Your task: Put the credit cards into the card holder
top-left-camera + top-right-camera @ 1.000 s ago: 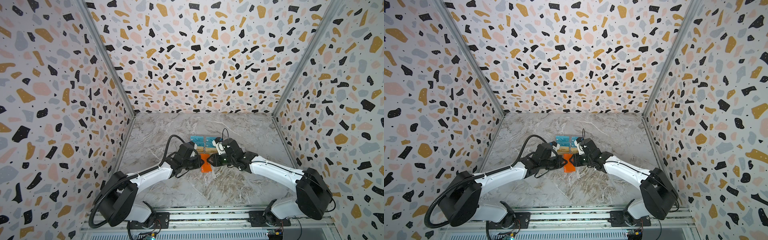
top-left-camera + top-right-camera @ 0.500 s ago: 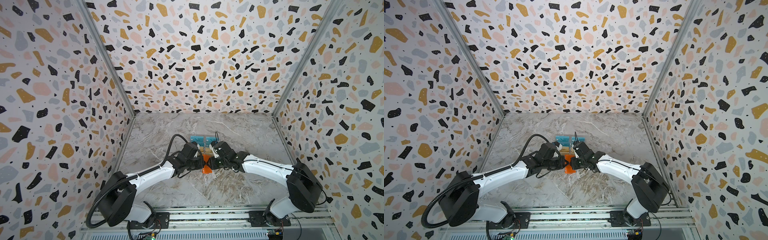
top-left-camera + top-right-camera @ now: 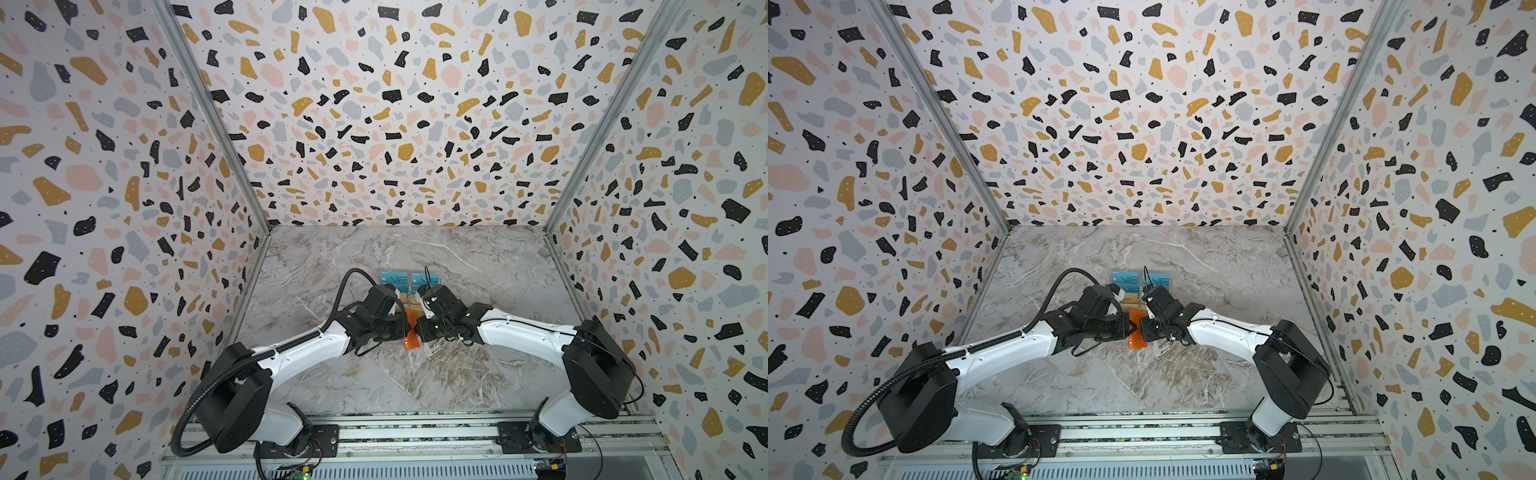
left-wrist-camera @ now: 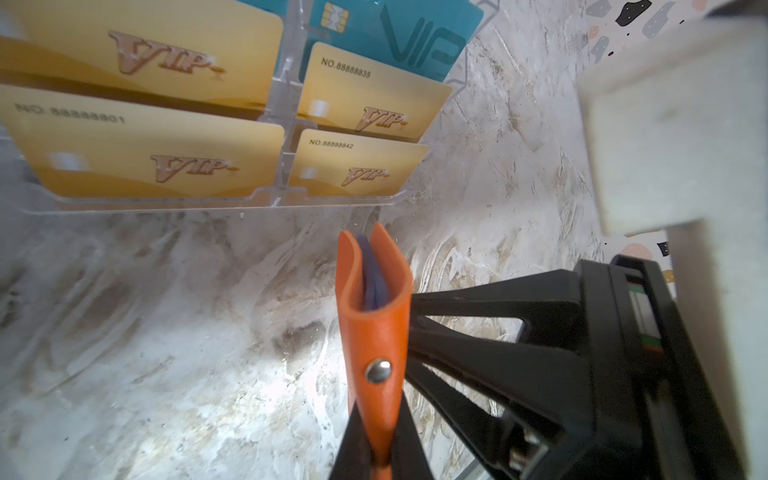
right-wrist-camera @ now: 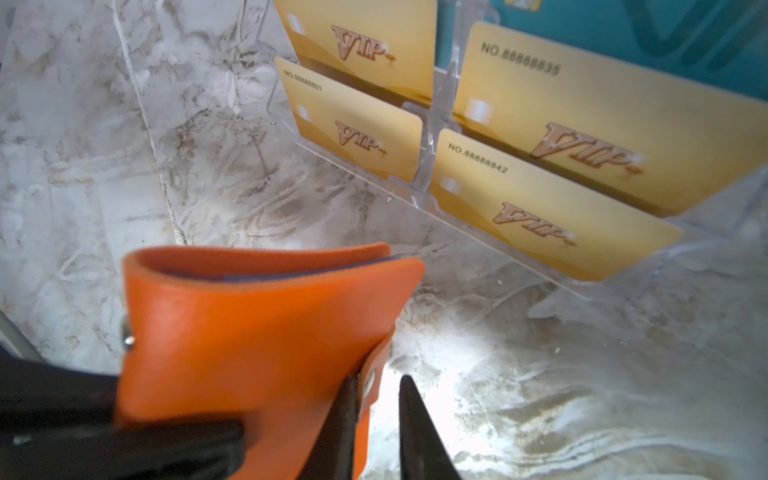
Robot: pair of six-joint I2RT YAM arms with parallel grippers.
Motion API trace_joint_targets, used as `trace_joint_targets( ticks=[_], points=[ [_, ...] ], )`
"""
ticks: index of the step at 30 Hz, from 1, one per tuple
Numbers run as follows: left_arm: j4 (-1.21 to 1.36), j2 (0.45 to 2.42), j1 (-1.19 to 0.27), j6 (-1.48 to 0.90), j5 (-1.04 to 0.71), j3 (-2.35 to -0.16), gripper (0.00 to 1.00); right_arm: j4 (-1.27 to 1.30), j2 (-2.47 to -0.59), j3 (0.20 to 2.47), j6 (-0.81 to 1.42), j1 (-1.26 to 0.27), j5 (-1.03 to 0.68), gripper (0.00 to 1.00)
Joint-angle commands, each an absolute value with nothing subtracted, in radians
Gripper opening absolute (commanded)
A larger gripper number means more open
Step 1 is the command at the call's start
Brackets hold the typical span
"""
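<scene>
The card holder (image 3: 411, 329) (image 3: 1136, 334) is an orange folded wallet held upright just above the marble table, folded shut, with its snap stud facing the left wrist camera (image 4: 374, 324). My left gripper (image 3: 404, 328) (image 4: 380, 453) is shut on its lower edge. My right gripper (image 3: 418, 330) (image 5: 380, 415) comes in from the opposite side. Its jaws stand narrowly apart around the holder's snap tab (image 5: 369, 384), which lies against one finger, with a gap to the other. Gold credit cards (image 4: 158, 153) (image 5: 540, 208) and teal VIP cards (image 3: 395, 277) (image 4: 395, 29) stand in the rack behind.
A clear acrylic tiered rack (image 4: 208, 203) (image 5: 457, 232) holding the cards stands just behind the two grippers, near the table's middle. Terrazzo-patterned walls (image 3: 124, 208) enclose the table on three sides. Both arms meet in front of the rack.
My right gripper has moved down at the card holder and its jaws have narrowed around the snap tab. The left gripper has kept its hold and hardly moved.
</scene>
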State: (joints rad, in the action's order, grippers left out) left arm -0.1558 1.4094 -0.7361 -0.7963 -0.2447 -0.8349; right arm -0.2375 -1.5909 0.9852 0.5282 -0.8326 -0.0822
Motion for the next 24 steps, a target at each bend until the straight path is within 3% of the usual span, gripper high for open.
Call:
trace_joint_targets(
  ticks=[1,9,24],
  points=[
    [-0.106,1.399,-0.747,-0.777,-0.272,-0.885,0.00,-0.286,-1.608,0.998,0.517,-0.829,-0.047,0.14],
    [-0.115,1.394,-0.745,-0.779,-0.253,-0.870,0.00,-0.261,-1.574,0.947,0.520,-0.789,-0.107,0.00],
    [-0.090,1.374,-0.728,-0.773,-0.323,-0.836,0.00,-0.245,-1.526,0.855,0.505,-0.732,-0.112,0.00]
  ],
)
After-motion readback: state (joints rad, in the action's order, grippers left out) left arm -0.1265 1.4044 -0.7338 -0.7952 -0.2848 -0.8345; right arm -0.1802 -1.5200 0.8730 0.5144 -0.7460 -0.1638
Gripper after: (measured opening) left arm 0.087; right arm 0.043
